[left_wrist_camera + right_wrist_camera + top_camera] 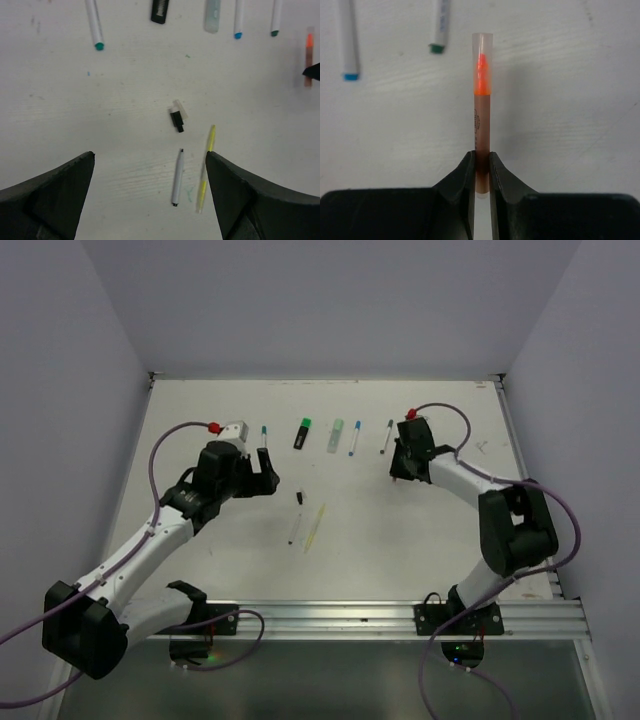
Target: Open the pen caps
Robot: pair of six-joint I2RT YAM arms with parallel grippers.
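My right gripper (pixel 481 162) is shut on the lower end of a brown pen (pixel 481 125). Its orange tip sits under a clear cap (pixel 482 50) pointing away from the jaws. My left gripper (pixel 150 157) is open above the table, its fingers (pixel 60 190) either side of an uncapped white pen barrel (pixel 177 177) and a thin yellow pen (pixel 206 167). A loose black cap (pixel 178 119) lies just beyond them. From above, the left gripper (pixel 265 465) is left of centre and the right gripper (pixel 398 472) is at right.
A row lies at the back: a teal-tipped pen (pixel 264 433), a black and green highlighter (pixel 302 433), a pale mint marker (pixel 336 436), a blue-tipped pen (pixel 354 438) and a dark-tipped pen (pixel 387 436). White walls close three sides.
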